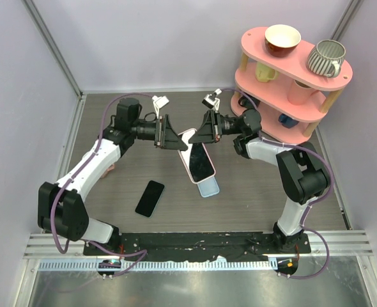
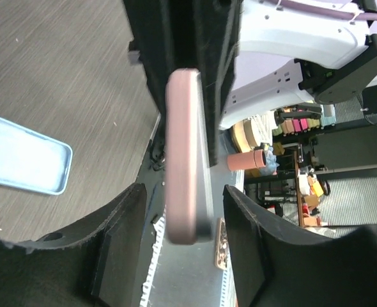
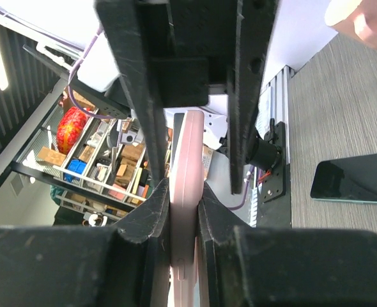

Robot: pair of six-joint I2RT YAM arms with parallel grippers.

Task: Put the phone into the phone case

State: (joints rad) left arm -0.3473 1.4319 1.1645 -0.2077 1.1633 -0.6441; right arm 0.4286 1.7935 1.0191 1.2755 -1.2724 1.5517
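Note:
A pink phone case [image 1: 199, 164] with a dark-screened phone in it is held tilted above the table between both grippers. My right gripper [image 1: 202, 132] is shut on its far end; in the right wrist view the case [image 3: 187, 147] is pinched edge-on between the jaws of that gripper [image 3: 183, 195]. My left gripper [image 1: 173, 139] is open. In the left wrist view its jaws stand either side of the case's edge [image 2: 183, 147], with a gap on each side of the gripper's centre [image 2: 182, 195]. A second black phone [image 1: 150, 198] lies flat on the table and shows in the right wrist view [image 3: 354, 178].
An empty light blue case [image 1: 209, 187] lies on the table under the held case and shows in the left wrist view [image 2: 22, 157]. A pink three-tier shelf [image 1: 303, 77] with cups and mugs stands at the back right. The enclosure walls close in the left and right sides.

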